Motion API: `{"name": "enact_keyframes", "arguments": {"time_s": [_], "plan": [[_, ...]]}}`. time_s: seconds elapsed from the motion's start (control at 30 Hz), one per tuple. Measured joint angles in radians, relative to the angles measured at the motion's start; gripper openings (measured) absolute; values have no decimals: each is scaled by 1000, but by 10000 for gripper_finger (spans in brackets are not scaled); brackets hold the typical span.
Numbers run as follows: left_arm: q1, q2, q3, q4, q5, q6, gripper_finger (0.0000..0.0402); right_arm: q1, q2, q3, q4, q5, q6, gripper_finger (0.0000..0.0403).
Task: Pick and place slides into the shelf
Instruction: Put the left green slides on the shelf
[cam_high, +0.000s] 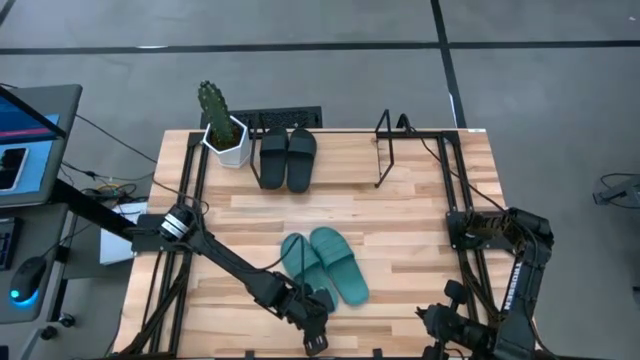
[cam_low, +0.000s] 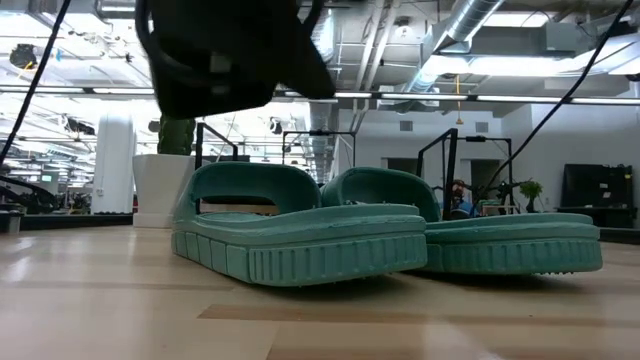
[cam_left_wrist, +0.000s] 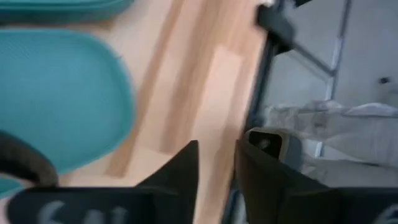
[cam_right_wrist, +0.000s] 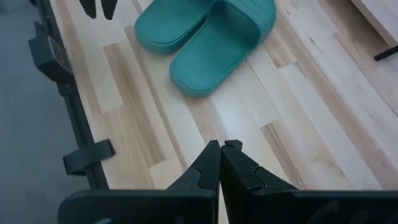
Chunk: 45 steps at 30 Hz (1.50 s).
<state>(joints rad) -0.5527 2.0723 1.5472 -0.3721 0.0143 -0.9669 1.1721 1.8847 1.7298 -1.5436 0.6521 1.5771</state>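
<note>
Two teal slides (cam_high: 325, 265) lie soles down on the wood at the table's near middle, close together and angled so that they meet at one end; the right wrist view shows them (cam_right_wrist: 205, 37). Two black slides (cam_high: 287, 158) sit side by side at the far edge. The shelf's thin black rods and an upright loop (cam_high: 385, 150) stand to their right; its loops also show in the low view (cam_low: 450, 160). My left gripper (cam_high: 318, 330) hovers by the teal slides' near ends, narrowly open (cam_left_wrist: 217, 168) and touching nothing. My right gripper (cam_right_wrist: 219, 155) is shut, at the near right.
A cactus in a white pot (cam_high: 225, 135) stands at the far left corner beside the black slides. Thick black arm frames run along the table's left side (cam_high: 170, 290) and right side (cam_high: 460, 250). Bare wood lies between the teal slides and the shelf.
</note>
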Motion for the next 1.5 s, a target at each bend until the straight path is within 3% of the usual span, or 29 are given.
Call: {"name": "enact_keyframes", "arguments": {"time_s": [0.23,0.37,0.53,0.8,1.1,1.17,1.3,1.5], "plan": [[8,1,1,40,-2,-14,178,-1,0,0,-5,3,-34,0],[22,1,0,43,-8,-13,204,0,0,0,-9,3,-41,0],[46,1,32,2,3,-12,203,9,0,0,-26,2,-42,0],[92,1,148,-26,181,9,181,49,0,0,-27,0,-44,0],[121,0,202,70,170,-19,177,79,0,0,-18,-1,-41,0],[135,0,202,64,214,-22,177,80,0,0,-7,-1,-40,0],[152,0,209,-84,261,-55,177,83,0,0,13,-1,-40,0],[147,0,288,-527,65,-68,177,84,0,0,20,-1,-40,0]]}}
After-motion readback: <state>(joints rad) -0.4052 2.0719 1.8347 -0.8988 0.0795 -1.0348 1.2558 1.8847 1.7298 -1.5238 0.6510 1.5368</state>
